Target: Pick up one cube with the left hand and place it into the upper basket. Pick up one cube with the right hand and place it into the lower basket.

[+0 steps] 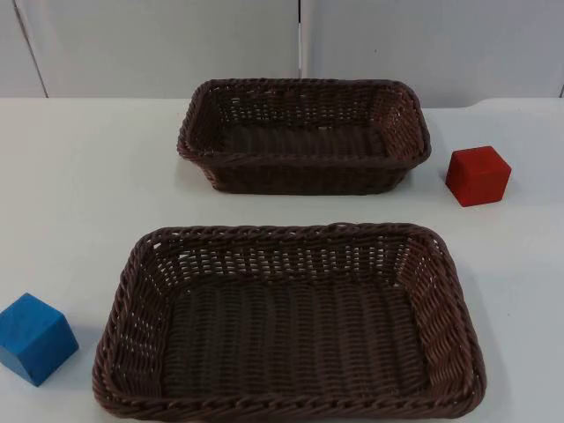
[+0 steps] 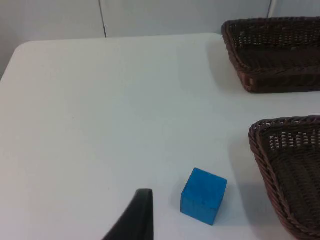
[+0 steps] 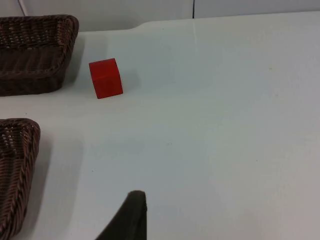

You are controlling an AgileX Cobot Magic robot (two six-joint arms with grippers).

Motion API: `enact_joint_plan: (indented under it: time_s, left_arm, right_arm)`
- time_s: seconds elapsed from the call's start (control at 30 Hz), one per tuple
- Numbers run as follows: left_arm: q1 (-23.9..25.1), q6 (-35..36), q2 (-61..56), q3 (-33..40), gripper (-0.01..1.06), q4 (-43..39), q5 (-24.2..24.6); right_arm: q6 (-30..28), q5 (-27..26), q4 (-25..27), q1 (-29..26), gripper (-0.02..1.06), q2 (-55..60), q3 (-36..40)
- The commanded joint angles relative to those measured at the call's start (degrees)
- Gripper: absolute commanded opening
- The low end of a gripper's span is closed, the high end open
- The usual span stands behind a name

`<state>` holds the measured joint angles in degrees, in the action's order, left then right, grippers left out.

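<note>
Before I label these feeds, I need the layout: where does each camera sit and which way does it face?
Top view: fixed overhead, looking forward at the upper basket, lower basket and both cubes.
Left wrist view: along the left arm's black fingertip toward the blue cube.
Right wrist view: along the right arm's fingertip toward the red cube.
All views share both baskets.

The upper basket (image 1: 304, 134) stands behind the lower basket (image 1: 289, 322) on the table (image 1: 88, 176). One cube (image 1: 477, 175) lies right of the upper basket; another cube (image 1: 34, 337) lies left of the lower basket. Both baskets hold nothing.
</note>
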<state>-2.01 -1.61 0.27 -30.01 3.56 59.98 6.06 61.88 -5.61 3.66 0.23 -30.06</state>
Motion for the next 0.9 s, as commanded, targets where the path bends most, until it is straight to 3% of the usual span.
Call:
enact_joint_plan:
  time_s: [0.0,0.27,0.87]
  left_arm:
    - [0.12,0.03,0.57,-1.06,1.05,0.04,-0.79]
    - [0.12,0.03,6.27,-2.81,1.05,0.04,-2.14]
    - [0.12,-1.15,29.24,-3.89,1.05,4.43,-15.71]
  right_arm:
    - [-0.51,-0.02,-0.08,0.08,1.05,-0.23,0.44]
    - [-0.51,-0.02,-0.08,0.08,1.05,-0.23,0.44]
    - [-0.51,-0.02,-0.08,0.08,1.05,-0.23,0.44]
